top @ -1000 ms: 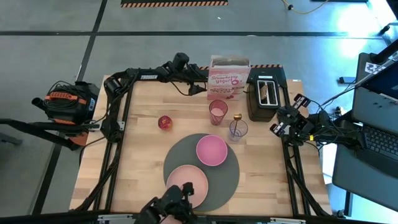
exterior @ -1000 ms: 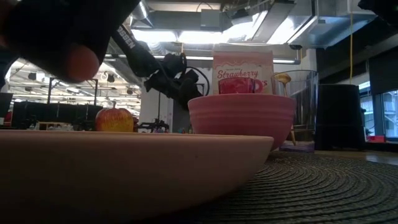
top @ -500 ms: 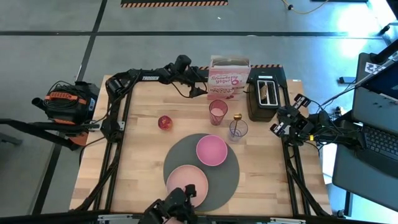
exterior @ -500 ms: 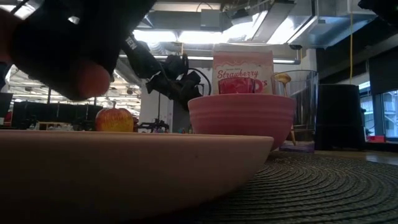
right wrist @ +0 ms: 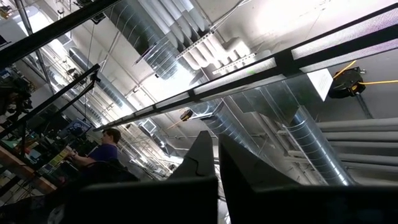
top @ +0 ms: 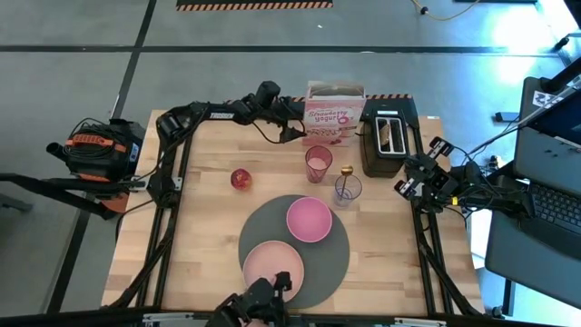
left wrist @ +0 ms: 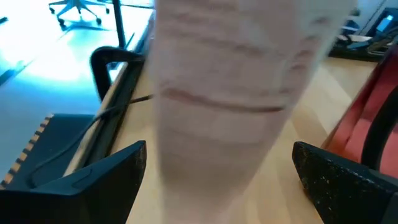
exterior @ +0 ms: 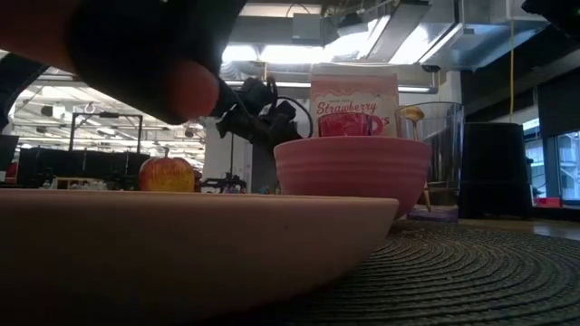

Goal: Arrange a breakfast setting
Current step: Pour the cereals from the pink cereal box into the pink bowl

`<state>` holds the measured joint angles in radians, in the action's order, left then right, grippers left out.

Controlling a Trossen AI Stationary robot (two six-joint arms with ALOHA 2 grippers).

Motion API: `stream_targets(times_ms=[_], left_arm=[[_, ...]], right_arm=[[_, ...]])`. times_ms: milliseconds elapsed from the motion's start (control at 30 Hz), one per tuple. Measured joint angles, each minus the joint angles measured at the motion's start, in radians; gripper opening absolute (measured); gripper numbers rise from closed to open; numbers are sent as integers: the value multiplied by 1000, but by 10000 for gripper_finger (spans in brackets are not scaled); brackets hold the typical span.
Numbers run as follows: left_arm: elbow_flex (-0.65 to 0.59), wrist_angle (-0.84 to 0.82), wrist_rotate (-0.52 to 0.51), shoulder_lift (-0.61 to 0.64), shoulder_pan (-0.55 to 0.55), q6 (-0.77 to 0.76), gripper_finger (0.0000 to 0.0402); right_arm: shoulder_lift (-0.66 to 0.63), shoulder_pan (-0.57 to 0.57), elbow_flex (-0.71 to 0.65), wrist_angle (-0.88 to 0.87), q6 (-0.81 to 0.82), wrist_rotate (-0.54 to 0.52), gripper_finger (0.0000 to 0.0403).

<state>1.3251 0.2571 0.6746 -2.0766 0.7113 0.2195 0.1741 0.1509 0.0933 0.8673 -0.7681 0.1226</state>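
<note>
Step in hand, my read: grab the pink-and-white cardboard cereal box [top: 334, 116], which stands upright at the table's far edge, just left of the black toaster [top: 388, 134]. Left gripper [top: 296, 133] sits at the box's left side, jaws spread wide. In the wrist view the box [left wrist: 236, 93] fills the gap between both fingers [left wrist: 118, 174]; contact can't be confirmed. To do it well: centre the narrow side, push deeper, close squarely so the box doesn't tip. Right gripper [top: 410, 187] is parked over the table's right side, fingers together.
</note>
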Motion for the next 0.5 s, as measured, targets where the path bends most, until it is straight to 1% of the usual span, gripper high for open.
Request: stream_targets(times_ms=[333,500], left_arm=[[0,1,-5,0,-33,26,395],[4,36,-24,-33,-39,8,395]], right_arm=[[0,0,0,3,0,0,0],[0,0,0,3,0,-1,0]])
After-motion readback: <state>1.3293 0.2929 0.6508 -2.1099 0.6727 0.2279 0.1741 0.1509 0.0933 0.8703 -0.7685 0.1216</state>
